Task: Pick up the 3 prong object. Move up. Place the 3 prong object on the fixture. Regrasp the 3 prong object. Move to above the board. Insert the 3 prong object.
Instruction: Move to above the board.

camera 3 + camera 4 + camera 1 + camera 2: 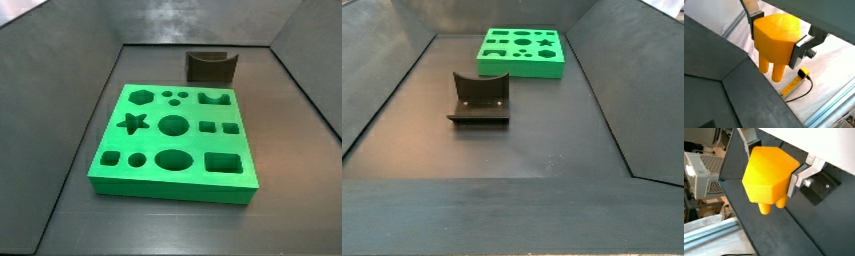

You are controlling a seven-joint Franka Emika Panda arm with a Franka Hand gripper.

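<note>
In both wrist views my gripper (777, 37) is shut on the 3 prong object (776, 42), a yellow-orange block with short round prongs pointing away from the fingers (801, 50). It also shows in a wrist view (765, 175), held well clear of the dark floor. The gripper (769, 163) and the held piece are out of view in both side views. The green board (174, 140) with shaped holes lies on the dark floor; it also shows in a side view (523, 50). The dark fixture (211, 65) stands beyond the board, and shows in a side view (480, 97).
Dark sloping bin walls (54, 100) enclose the floor on all sides. In a wrist view a yellow and black tool (796, 82) lies on a pale surface outside the bin. Metal shelving (701, 173) shows outside the bin.
</note>
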